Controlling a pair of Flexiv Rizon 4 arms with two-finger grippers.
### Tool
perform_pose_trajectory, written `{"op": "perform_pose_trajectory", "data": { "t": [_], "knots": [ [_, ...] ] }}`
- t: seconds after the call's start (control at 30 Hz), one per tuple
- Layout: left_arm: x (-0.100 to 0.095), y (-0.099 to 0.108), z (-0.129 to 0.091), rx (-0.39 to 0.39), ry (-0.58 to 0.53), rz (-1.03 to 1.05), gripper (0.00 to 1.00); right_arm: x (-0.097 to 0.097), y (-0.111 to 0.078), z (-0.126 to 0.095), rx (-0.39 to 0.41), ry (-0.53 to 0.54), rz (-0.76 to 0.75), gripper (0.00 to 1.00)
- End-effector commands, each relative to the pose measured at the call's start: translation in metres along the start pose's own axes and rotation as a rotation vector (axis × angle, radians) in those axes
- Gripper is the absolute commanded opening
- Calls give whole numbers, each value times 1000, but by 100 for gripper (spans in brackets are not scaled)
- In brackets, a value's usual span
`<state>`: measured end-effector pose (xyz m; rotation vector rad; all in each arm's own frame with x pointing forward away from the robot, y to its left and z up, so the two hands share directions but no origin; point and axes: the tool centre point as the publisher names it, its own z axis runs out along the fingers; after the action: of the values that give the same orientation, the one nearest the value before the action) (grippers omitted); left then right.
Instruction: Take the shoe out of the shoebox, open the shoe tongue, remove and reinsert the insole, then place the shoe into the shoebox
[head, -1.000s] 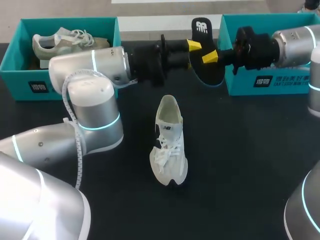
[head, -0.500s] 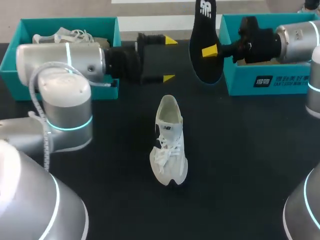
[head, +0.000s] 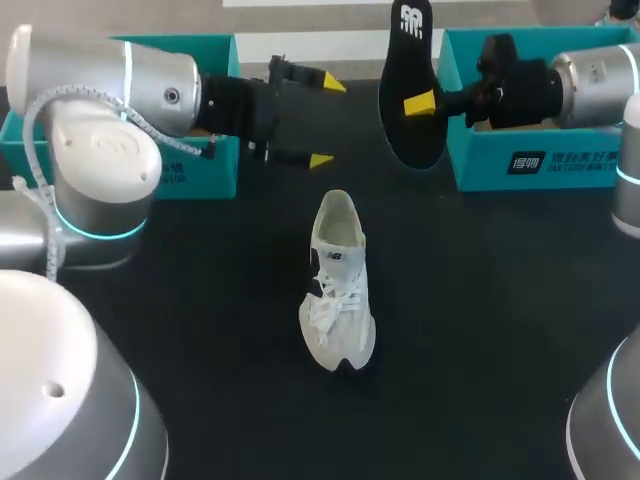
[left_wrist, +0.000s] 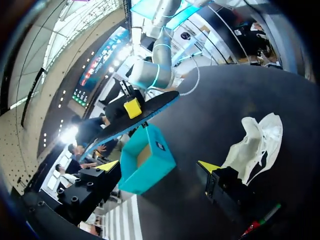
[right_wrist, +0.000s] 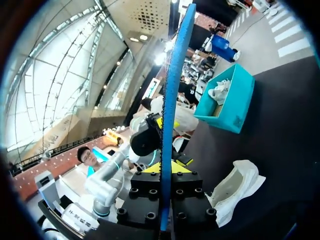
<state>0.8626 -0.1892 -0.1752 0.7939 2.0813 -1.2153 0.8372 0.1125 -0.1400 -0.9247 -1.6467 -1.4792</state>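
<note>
A white shoe (head: 336, 285) (left_wrist: 254, 145) lies on the black table at the centre, its opening toward the far side; it also shows beside my left gripper's finger and under my right gripper (right_wrist: 234, 192). Above the table, a black insole (head: 408, 90) with a blue edge (right_wrist: 175, 100) stands on edge with my right gripper (head: 418, 102) (right_wrist: 162, 167) shut on it, just left of the right teal shoebox (head: 560, 160). My left gripper (head: 327, 121) (left_wrist: 159, 166) stands open and empty to the insole's (left_wrist: 142, 114) left, clear of it.
A second teal shoebox (head: 205, 168) at the back left is mostly hidden by my left arm; in the right wrist view this box (right_wrist: 235, 100) holds another shoe (right_wrist: 220, 92). Bare black table surrounds the white shoe.
My left gripper opened, let go of the insole and drew back to the left. My right gripper lifted the insole slightly and now holds it alone.
</note>
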Motion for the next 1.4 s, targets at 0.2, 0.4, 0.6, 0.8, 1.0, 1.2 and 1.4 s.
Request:
{"op": "perform_pose_trajectory", "data": {
  "t": [0.2, 0.4, 0.6, 0.8, 1.0, 1.2, 1.4],
  "knots": [
    [40, 27, 0, 3, 167, -53, 100, -41, -2, 22, -53, -80, -360, 0],
    [68, 40, -2, -34, 150, -84, 100, -55, -12, 34, -53, -88, -472, 0],
    [90, 52, -5, -79, 115, -117, 100, -63, -18, 51, -14, -60, -497, 0],
    [111, 63, -1, -90, 116, -142, 100, -63, -18, 51, -14, -60, -497, 0],
    [123, 71, -1, -108, 127, -161, 100, -63, -18, 51, -14, -60, -497, 0],
    [133, 72, -5, -116, 108, -202, 100, -63, -18, 51, -14, -60, -497, 0],
    [148, 75, -10, -111, 110, -234, 100, -87, -23, 77, -5, -64, -553, 0]
  ]
}}
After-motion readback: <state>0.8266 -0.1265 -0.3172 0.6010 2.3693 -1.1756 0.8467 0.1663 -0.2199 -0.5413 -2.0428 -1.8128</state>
